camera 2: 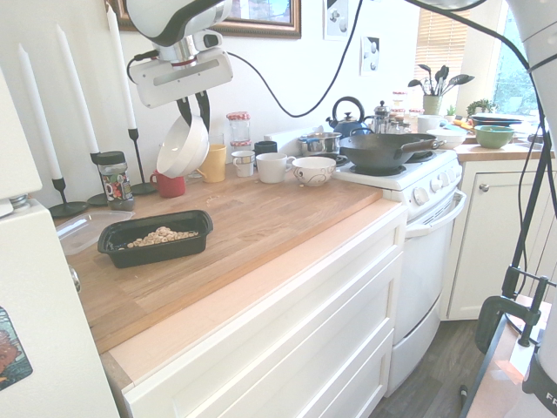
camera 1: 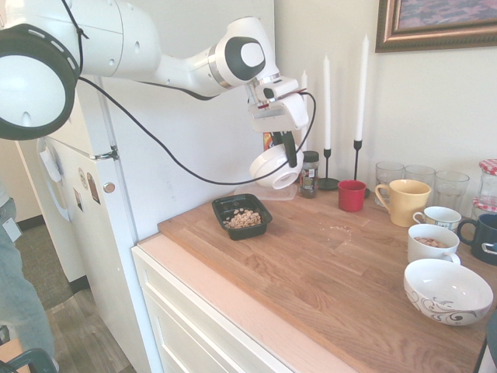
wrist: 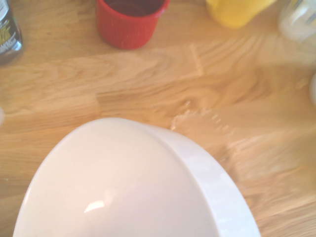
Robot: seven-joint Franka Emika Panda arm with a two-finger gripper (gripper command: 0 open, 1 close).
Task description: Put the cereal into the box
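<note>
1. Here's the two-finger gripper of the white arm, up above the wooden counter, its dark fingers pinched on the wall of a round white bowl!
2. That bowl hangs clear of the counter, tipped well over on its side, and the wrist view looks straight at its smooth, shiny inside.
3. Down below, the small tan cereal pieces lie heaped inside the shallow black plastic rectangular tray, bunched toward one side, with bare black floor showing beside them!
4. Just beside the tray, a clear plastic lid lies flat on the wood.
5. Look at the counter out in front of the short red cup: a faint curve of pale crumbs, scattered on the bare wood!
6. Along the wall side stand a dark-lidded spice jar, the red cup and a yellow mug.
</note>
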